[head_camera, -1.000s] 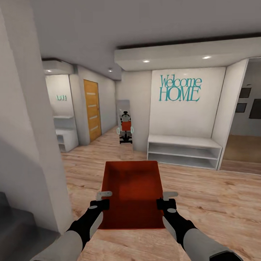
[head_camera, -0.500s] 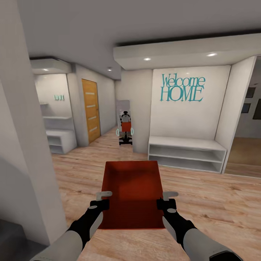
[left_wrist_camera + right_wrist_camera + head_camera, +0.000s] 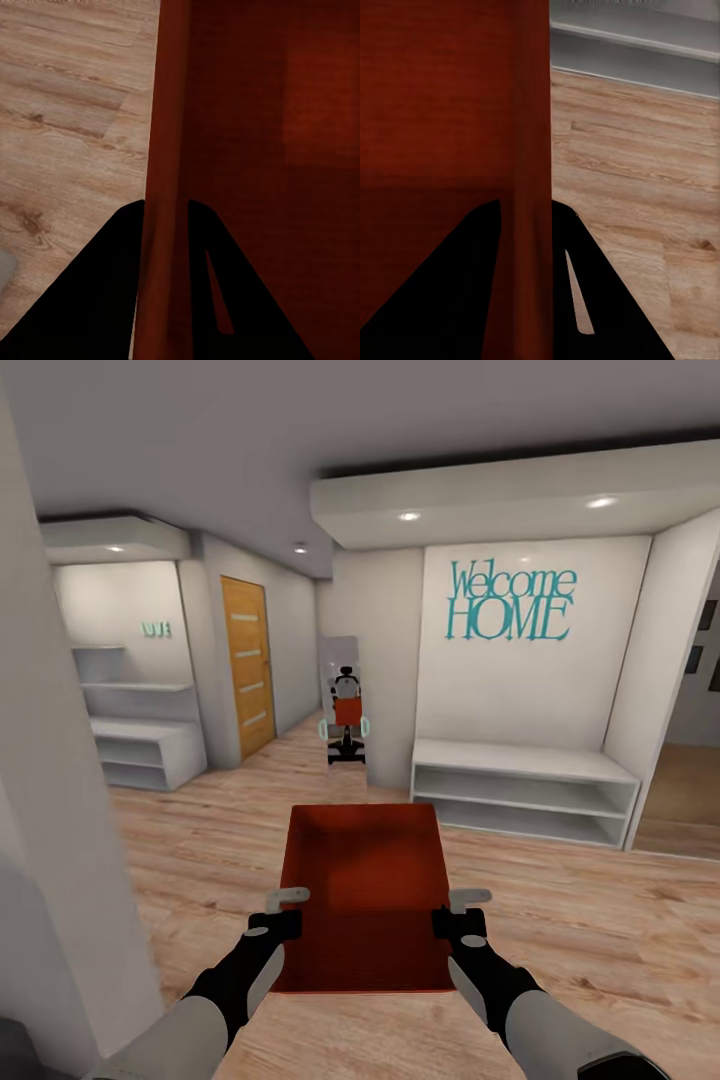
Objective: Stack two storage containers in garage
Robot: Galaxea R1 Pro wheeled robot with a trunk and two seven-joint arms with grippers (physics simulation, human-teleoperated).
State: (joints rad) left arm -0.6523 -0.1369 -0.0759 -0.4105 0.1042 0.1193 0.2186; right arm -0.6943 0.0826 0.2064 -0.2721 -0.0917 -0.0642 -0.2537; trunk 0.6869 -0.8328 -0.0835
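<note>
Head view, lower centre of the frame: I carry one orange-red rectangular topless storage container (image 3: 365,895) between my two arms, its long axis pointing away from me and its finely ribbed inside facing up. My left gripper (image 3: 283,910), at the lower left of the bin, is closed on the bin's left wall; in the left wrist view its two black fingers (image 3: 97,292) sit one on each side of that thin wall (image 3: 166,150). My right gripper (image 3: 462,912), at the lower right, is likewise clamped on the right wall, and in the right wrist view its black fingers (image 3: 450,285) straddle that wall (image 3: 532,112). The container hangs above a light wood-plank floor (image 3: 590,920), not touching it. Right of centre stands a low white open shelf bench (image 3: 522,790) against a white wall bearing teal lettering that reads "Welcome HOME" (image 3: 510,603). Left of centre is an orange wooden panel door (image 3: 246,665); further left, white shelving (image 3: 135,735) fills an alcove. At the middle of the frame a narrow upright mirror panel (image 3: 345,705) shows a small robot figure holding something red. A pale grey wall edge (image 3: 45,840) occupies the left border.
</note>
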